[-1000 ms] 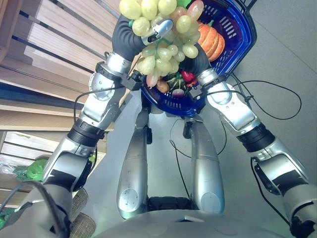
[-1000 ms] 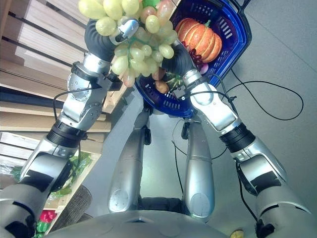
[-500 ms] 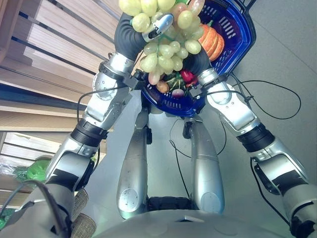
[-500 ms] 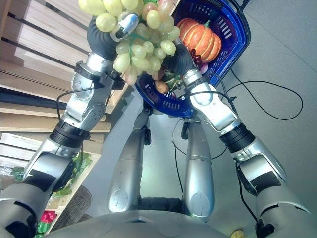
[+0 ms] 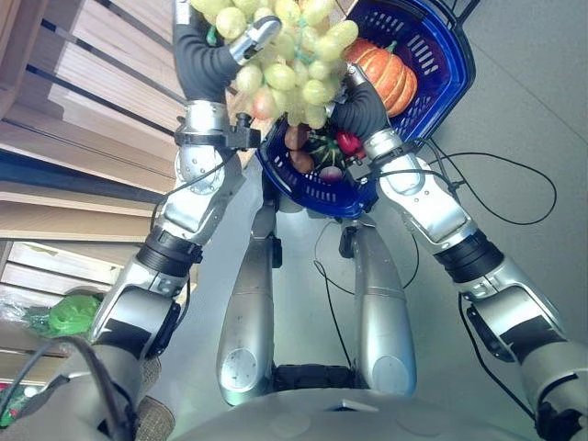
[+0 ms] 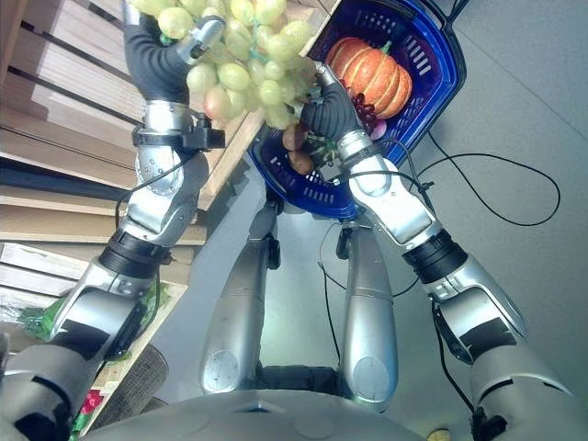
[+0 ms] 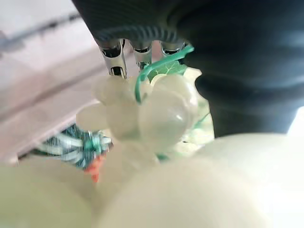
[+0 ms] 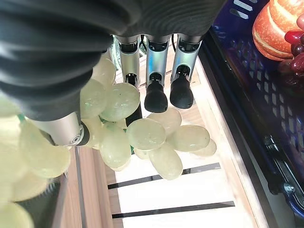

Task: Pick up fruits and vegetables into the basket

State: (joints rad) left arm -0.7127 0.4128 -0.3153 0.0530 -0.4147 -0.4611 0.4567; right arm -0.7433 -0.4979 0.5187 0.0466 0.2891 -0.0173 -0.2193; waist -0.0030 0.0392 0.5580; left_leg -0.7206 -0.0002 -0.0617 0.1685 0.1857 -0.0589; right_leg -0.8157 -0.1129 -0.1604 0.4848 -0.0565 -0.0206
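I note the left hand (image 5: 241, 41) letting go of the grape bunch (image 5: 292, 64), raised beside the blue basket (image 5: 441, 50) (pumpkin (image 5: 384, 73) inside); right hand (image 8: 156, 71) apparently closed on it; next, lower into basket.

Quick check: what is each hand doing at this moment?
Left hand: opening, letting go of the bunch of pale green grapes.
Right hand: closed on the same bunch beside the blue plastic basket.

The basket (image 5: 432, 55) holds a pumpkin (image 5: 381, 73) in its far half and smaller produce (image 5: 317, 152) at its near end. A grape bunch (image 5: 289, 60) hangs just left of the basket, over its near-left rim, with slatted shelving (image 5: 83, 101) further left.
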